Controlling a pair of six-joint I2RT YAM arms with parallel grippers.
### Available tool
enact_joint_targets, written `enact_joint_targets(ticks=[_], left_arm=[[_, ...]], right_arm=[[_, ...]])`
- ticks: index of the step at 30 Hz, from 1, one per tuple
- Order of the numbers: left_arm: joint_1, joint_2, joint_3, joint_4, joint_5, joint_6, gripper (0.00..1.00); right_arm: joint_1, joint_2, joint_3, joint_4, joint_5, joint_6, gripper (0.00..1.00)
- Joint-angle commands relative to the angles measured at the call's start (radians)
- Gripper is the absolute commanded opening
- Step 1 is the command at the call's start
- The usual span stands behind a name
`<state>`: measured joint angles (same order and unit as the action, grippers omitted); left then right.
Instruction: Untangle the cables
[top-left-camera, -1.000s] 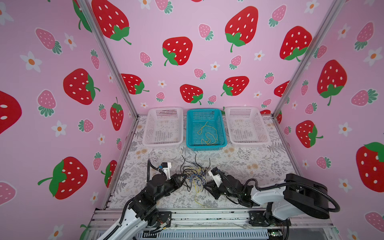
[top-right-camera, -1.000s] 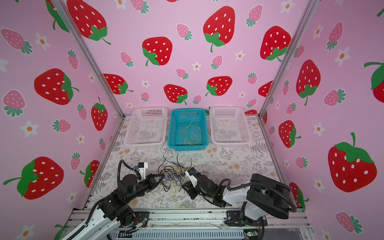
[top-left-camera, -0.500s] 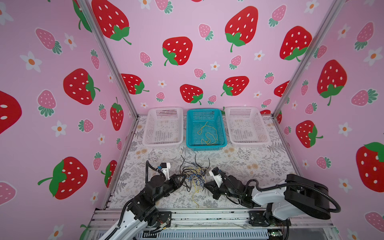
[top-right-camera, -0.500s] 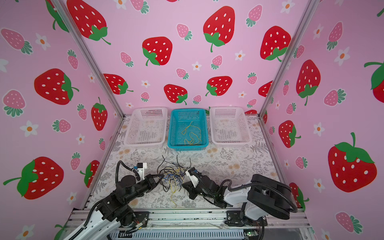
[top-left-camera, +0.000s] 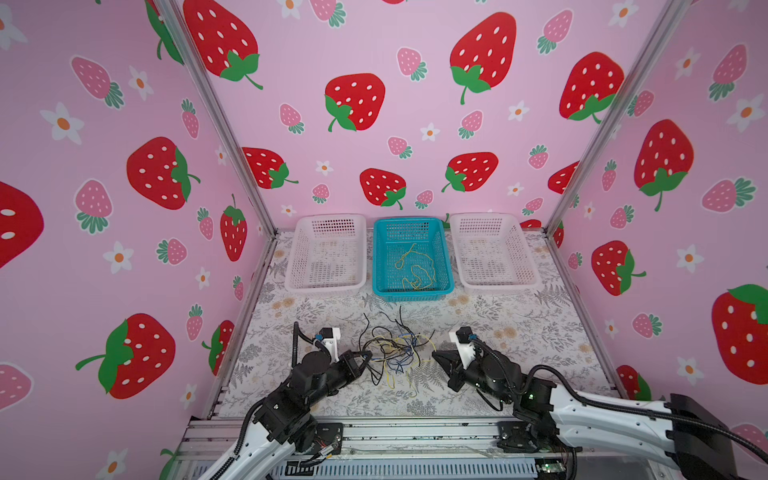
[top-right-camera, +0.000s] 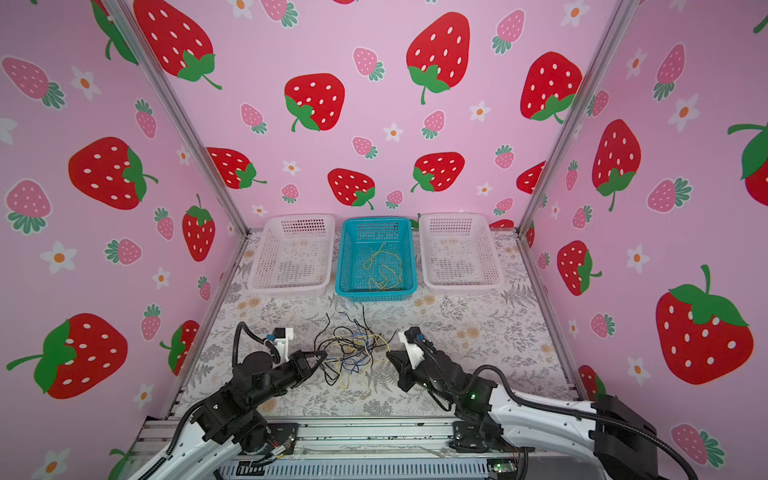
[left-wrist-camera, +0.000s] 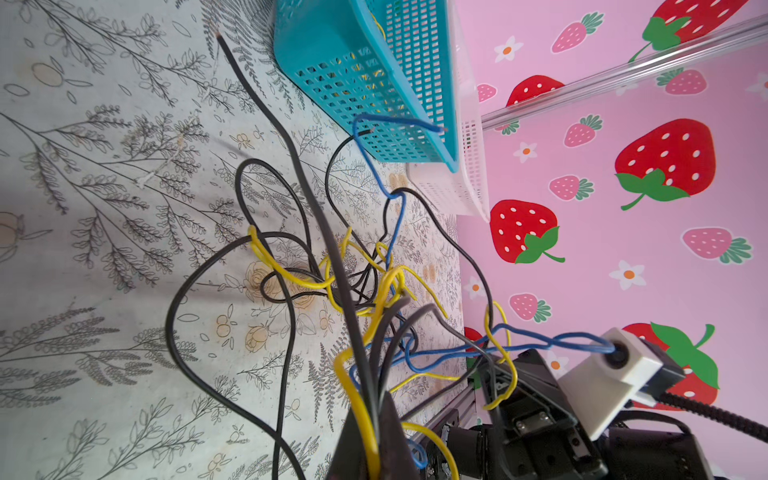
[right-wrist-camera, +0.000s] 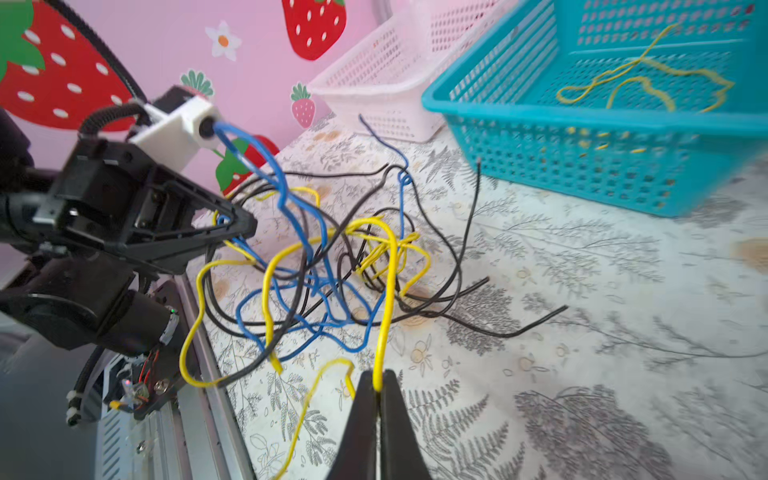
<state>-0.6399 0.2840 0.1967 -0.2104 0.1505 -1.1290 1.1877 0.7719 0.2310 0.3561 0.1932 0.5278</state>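
Observation:
The cables (top-left-camera: 395, 353) (top-right-camera: 353, 353) lie in a loose knot of thin black, yellow and blue wires on the floral mat between my two grippers. My left gripper (top-left-camera: 368, 355) (left-wrist-camera: 372, 415) is at the knot's left edge. It is shut on a yellow strand and black strands together. At the right edge, my right gripper (top-left-camera: 434, 354) (right-wrist-camera: 377, 388) is shut on one yellow cable (right-wrist-camera: 388, 291), which rises from its tips into the tangle (right-wrist-camera: 316, 270). A blue loop hangs in front of the left wrist camera.
A teal basket (top-left-camera: 411, 291) at the back middle holds a loose yellow wire (top-left-camera: 415, 266). White baskets (top-left-camera: 324, 286) (top-left-camera: 494, 284) stand on either side of it. Pink strawberry walls close in the left, right and back. A metal rail (top-left-camera: 353, 432) runs along the front edge.
My right gripper has shut on the yellow cable and drawn back to the right from the knot. The left gripper has stayed shut at the knot's left edge.

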Motion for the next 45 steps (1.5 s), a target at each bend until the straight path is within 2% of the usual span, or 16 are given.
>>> enact_joint_targets(ticks=[1,5,8,16,22,26,31,35,38,42,45], left_arm=[[0.0,0.002,0.002,-0.046,-0.033,0.02,0.0],[0.0,0.012,-0.012,-0.056,-0.038,0.021,0.0],[0.0,0.022,-0.016,-0.068,-0.044,0.021,0.0],[0.002,0.056,-0.018,-0.096,-0.049,0.034,0.0],[0.003,0.075,-0.024,-0.122,-0.062,0.041,0.0],[0.003,0.093,-0.028,-0.109,-0.064,0.044,0.0],[0.004,0.132,-0.022,-0.119,-0.072,0.054,0.0],[0.005,0.173,-0.034,-0.019,-0.019,0.062,0.0],[0.005,0.208,-0.02,0.031,0.04,0.075,0.0],[0.006,0.235,0.024,0.038,0.071,0.112,0.53],[0.006,0.237,0.091,-0.019,0.069,0.164,0.69]], right_arm=[[-0.047,-0.16,0.041,-0.225,0.155,-0.012,0.0],[-0.111,-0.332,0.098,-0.374,0.178,-0.022,0.0],[-0.137,-0.398,0.149,-0.456,0.19,-0.031,0.0],[-0.143,-0.423,0.296,-0.631,0.314,-0.026,0.0],[-0.143,-0.423,0.431,-0.75,0.479,-0.02,0.0],[-0.143,-0.375,0.471,-0.764,0.421,-0.016,0.0],[-0.143,-0.274,0.546,-0.845,0.415,-0.023,0.0],[-0.143,-0.123,0.555,-0.872,0.331,-0.034,0.0],[-0.142,-0.07,0.525,-0.83,0.268,-0.017,0.0],[-0.142,-0.066,0.487,-0.732,0.209,-0.028,0.0],[-0.142,-0.046,0.487,-0.695,0.159,-0.062,0.0]])
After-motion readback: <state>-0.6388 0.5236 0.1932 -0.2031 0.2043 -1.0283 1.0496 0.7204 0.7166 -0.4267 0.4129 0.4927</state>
